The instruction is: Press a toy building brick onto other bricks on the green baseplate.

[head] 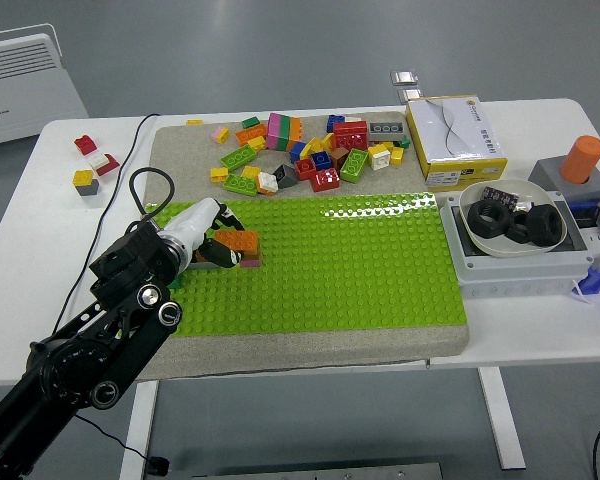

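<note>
The left hand (202, 232) reached in from the lower left over the green baseplate (360, 265), which lay on a grey mat (310, 345) on the white bench (540, 330). Its fingers (220, 212) were curled over an orange brick (238, 241) that sat on top of other bricks near the baseplate's left end, pressing down on it. A heap of loose bricks (305, 155) lay on the mat just beyond the baseplate. To the right stood a cardboard box (453, 138) and a bowl of black rings (513, 219) in a grey tray (520, 268).
</note>
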